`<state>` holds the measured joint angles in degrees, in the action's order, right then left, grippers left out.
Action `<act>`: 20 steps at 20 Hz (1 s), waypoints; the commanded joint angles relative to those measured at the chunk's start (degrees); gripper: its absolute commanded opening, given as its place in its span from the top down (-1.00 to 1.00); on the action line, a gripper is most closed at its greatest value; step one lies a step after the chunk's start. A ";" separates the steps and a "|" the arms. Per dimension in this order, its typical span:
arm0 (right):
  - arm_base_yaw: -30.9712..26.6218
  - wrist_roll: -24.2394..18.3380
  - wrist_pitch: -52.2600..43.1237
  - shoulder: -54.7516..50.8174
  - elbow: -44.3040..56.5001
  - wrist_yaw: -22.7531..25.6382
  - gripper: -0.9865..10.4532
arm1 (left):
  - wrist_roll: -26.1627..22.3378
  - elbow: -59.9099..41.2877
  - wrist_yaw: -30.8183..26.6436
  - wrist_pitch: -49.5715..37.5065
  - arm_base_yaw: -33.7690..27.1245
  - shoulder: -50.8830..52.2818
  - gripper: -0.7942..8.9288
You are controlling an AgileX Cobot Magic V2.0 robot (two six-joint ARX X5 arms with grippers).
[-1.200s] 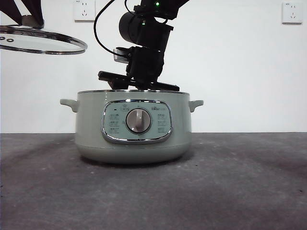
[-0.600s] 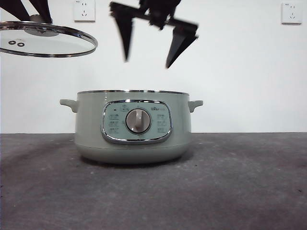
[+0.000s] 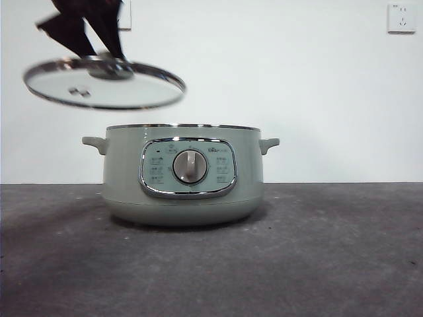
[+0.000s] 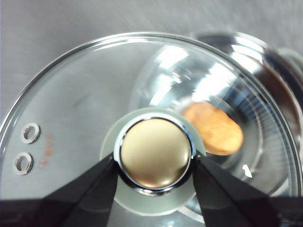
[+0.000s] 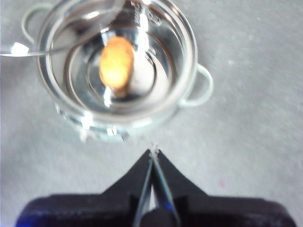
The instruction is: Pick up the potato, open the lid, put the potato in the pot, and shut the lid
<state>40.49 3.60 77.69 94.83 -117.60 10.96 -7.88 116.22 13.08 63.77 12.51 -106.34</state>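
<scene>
The sage-green pot (image 3: 184, 175) stands open on the table. The golden-brown potato (image 5: 116, 61) lies on its steel bottom, and it also shows through the glass in the left wrist view (image 4: 214, 128). My left gripper (image 3: 106, 56) is shut on the knob (image 4: 155, 152) of the glass lid (image 3: 104, 82). It holds the lid tilted in the air, above and left of the pot, overlapping its left rim. My right gripper (image 5: 154, 153) is shut and empty, high above the table beside the pot (image 5: 118, 66); it is out of the front view.
The dark grey table (image 3: 330, 251) runs to a white wall with sockets (image 3: 402, 18). The pot's side handles (image 3: 269, 143) stick out on both sides.
The right gripper let go of the potato in the pot, rose and left the front view. The left gripper has brought the lid right and down, toward the pot.
</scene>
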 commanded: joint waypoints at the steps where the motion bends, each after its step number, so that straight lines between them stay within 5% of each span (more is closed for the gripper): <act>1: 0.04 -0.61 0.76 -5.35 7.56 0.02 0.85 | 0.37 0.44 0.57 -2.19 2.73 -1.31 0.86; 11: 0.07 1.92 -14.16 -32.33 47.01 -1.27 0.85 | 0.66 0.44 -1.53 -4.02 11.87 -3.63 0.86; 14: 0.04 4.57 -17.29 -36.02 50.88 -5.75 0.85 | 0.83 0.44 -2.69 -4.59 13.00 -3.80 0.86; 20: 0.07 5.44 -14.40 -37.31 51.23 -7.37 0.85 | 1.97 0.44 -2.67 -5.79 13.46 -7.28 0.86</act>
<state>40.49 8.38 63.44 57.63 -67.00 3.79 -6.50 116.18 10.04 58.96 25.78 -113.43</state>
